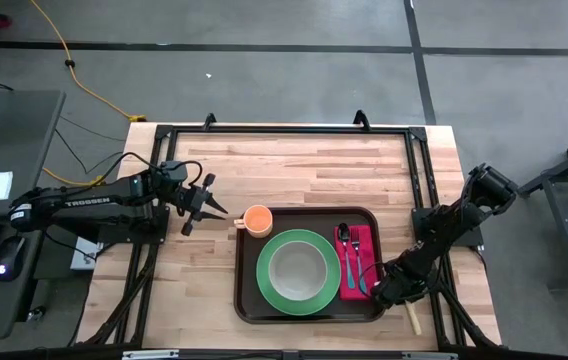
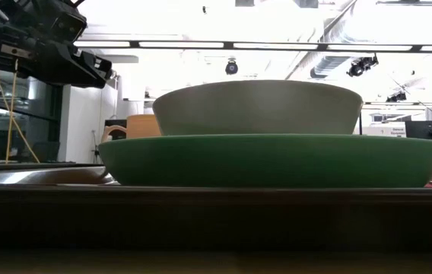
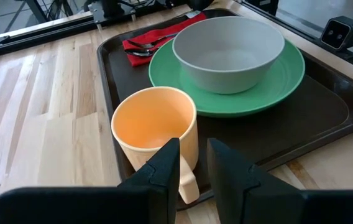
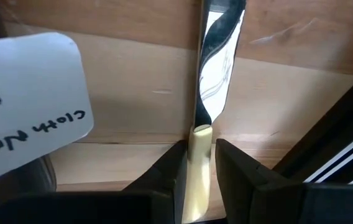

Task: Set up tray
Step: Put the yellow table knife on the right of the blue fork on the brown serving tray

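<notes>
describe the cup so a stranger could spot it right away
Find the dark brown tray on the wooden table. At its far left corner, beside the green plate, stands the cup: the only pale orange item, empty, with one handle.

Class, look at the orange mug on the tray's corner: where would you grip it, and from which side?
Grip the orange mug by its handle, which points off the tray toward the left hand. Come in from that side; the green plate crowds the other.

Left hand (image 1: pixel 207 203) seemingly parted — right hand (image 1: pixel 396 291) low, not yet clamped.
</notes>
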Motion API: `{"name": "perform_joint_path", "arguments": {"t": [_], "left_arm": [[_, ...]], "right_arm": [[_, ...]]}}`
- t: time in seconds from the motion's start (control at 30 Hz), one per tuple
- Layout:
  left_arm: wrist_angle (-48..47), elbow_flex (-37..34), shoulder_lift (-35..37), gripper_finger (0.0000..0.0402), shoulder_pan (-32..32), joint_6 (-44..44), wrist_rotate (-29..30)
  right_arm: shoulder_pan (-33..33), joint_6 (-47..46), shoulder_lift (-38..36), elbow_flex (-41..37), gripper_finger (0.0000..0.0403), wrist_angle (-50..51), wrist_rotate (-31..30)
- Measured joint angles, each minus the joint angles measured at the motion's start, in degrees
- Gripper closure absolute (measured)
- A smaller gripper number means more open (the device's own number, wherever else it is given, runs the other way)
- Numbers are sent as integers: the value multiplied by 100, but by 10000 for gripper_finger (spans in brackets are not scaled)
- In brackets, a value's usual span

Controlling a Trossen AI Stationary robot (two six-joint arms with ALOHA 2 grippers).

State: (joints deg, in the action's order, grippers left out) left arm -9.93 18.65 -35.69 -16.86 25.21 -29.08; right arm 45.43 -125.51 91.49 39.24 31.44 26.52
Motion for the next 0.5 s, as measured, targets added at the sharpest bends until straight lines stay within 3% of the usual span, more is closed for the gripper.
{"name": "perform_joint_path", "arguments": {"t": [0.5], "left_arm": [[0, 0, -1, 289, 0, 0, 7]], "right_arm": [[-7, 24, 4, -4, 356, 81, -69]]}}
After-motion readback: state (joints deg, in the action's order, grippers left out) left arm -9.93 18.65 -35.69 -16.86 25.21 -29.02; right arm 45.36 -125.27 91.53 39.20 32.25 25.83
